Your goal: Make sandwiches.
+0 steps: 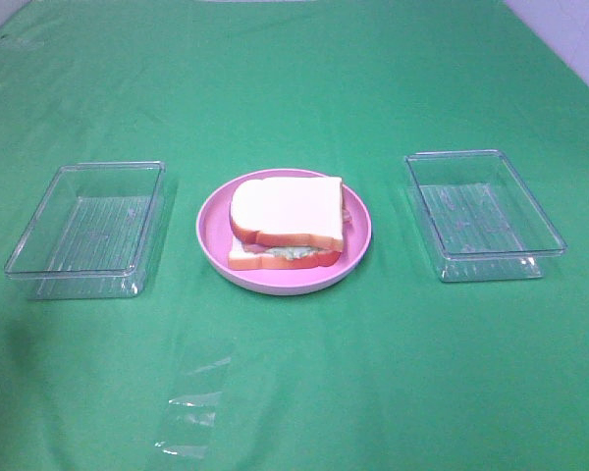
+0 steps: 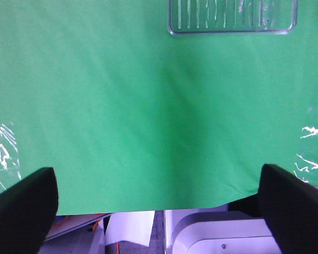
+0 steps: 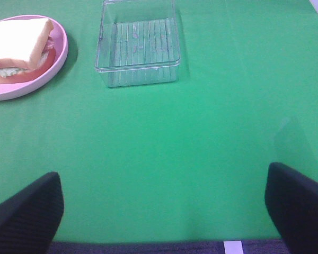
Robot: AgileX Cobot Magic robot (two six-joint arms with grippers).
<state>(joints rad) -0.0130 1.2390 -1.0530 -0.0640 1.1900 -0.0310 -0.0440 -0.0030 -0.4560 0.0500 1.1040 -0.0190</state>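
Observation:
The sandwiches (image 1: 287, 221) are one toy stack on a round pink plate (image 1: 211, 228) at the table's middle: white bread with orange-brown crust, pale green lettuce showing at the front edge, the top slice sitting askew. The right wrist view also catches the sandwiches (image 3: 18, 45) and plate (image 3: 58, 58). My left gripper (image 2: 159, 211) is open over the green cloth near the table's front edge, nothing between its black fingers (image 2: 24, 209). My right gripper (image 3: 161, 211) is likewise open and empty, fingers (image 3: 26, 209) wide apart. Neither arm shows in the high view.
An empty clear plastic box (image 1: 88, 228) sits left of the plate and another clear box (image 1: 483, 213) sits right of it; they also appear as the box (image 2: 233, 16) and the box (image 3: 138, 45). A green cloth (image 1: 294, 392) covers the table. Clear film (image 1: 191, 412) lies front left.

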